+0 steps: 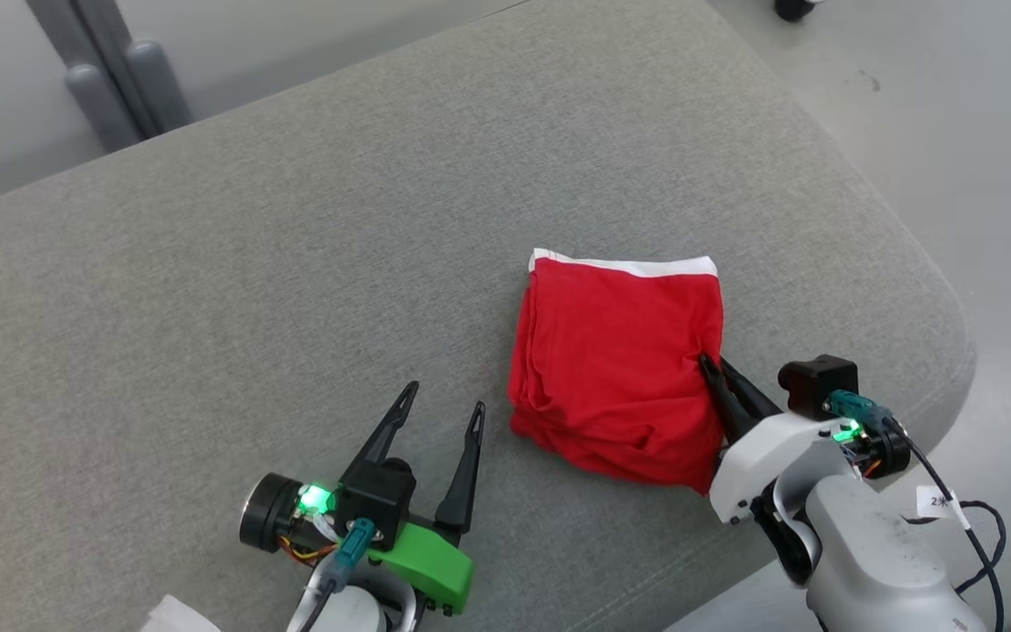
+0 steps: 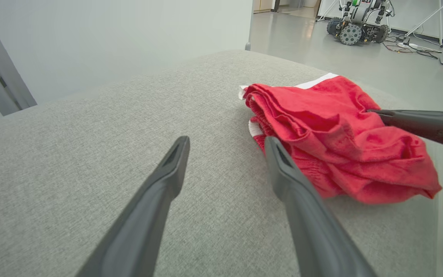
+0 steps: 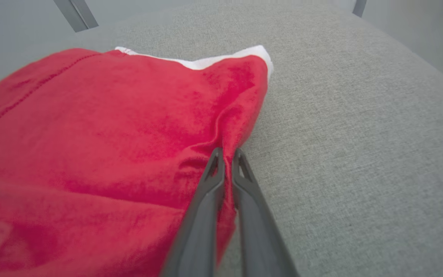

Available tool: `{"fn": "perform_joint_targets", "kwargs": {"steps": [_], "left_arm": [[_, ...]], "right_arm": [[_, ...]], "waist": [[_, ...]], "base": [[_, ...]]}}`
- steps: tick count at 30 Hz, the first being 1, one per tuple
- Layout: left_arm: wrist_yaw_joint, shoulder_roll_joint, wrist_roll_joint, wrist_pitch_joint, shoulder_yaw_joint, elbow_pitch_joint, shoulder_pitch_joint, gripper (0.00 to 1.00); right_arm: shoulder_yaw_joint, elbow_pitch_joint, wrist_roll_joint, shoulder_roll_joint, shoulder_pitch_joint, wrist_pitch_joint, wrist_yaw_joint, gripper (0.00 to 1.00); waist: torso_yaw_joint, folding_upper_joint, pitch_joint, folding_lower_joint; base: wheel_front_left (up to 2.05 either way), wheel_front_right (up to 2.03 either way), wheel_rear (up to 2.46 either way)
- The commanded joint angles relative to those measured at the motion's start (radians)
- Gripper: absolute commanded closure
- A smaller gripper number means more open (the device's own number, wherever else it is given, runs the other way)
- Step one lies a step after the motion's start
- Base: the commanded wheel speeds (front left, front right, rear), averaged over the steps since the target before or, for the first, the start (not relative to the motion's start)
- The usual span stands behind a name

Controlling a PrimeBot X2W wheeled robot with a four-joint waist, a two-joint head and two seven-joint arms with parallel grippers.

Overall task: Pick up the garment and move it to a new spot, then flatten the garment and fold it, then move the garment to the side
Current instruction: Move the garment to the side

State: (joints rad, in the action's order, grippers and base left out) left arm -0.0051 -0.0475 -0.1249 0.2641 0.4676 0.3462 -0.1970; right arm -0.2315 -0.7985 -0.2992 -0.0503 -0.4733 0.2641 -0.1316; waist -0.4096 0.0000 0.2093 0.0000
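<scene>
Between the pinched tips of the right claw (image 3: pixel 227 153) sat the folded red garment (image 1: pixel 615 369)'s edge (left claw (image 1: pixel 444 397) gaped empty nearby); the final move aside seemed in hand, needing a steady pull.

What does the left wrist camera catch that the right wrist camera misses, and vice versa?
Left wrist view: the left gripper, fingers spread open, and another wheeled robot on the far floor. Right wrist view: the pinch up close, red cloth squeezed between shut fingers. Both: the red garment with its white band, the grey cushion, the right gripper.
</scene>
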Motion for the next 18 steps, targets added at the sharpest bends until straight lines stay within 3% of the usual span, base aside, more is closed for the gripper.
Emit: {"fn": "perform_joint_targets", "kwargs": {"steps": [1,9,18], "left_arm": [[-0.005,-0.006,0.008,0.0,-0.006,0.004,-0.023,0.0],[-0.025,-0.008,0.054,0.0,-0.025,0.016,-0.062,0.0],[-0.045,-0.008,0.092,0.0,-0.026,-0.003,-0.116,0.0]], "right_arm": [[0.0,-0.001,0.015,-0.002,-0.032,0.0,0.002,1.0],[0.001,-0.074,0.101,-0.056,-0.224,0.0,0.002,1.0],[0.018,-0.249,0.148,-0.213,-0.493,0.0,0.002,1.0]], "waist": [[-0.038,0.0,0.026,0.0],[0.028,0.0,0.12,0.0],[0.145,0.0,0.222,0.0]], "base": [[0.0,0.0,0.0],[0.0,0.0,0.0],[0.0,0.0,0.0]]}}
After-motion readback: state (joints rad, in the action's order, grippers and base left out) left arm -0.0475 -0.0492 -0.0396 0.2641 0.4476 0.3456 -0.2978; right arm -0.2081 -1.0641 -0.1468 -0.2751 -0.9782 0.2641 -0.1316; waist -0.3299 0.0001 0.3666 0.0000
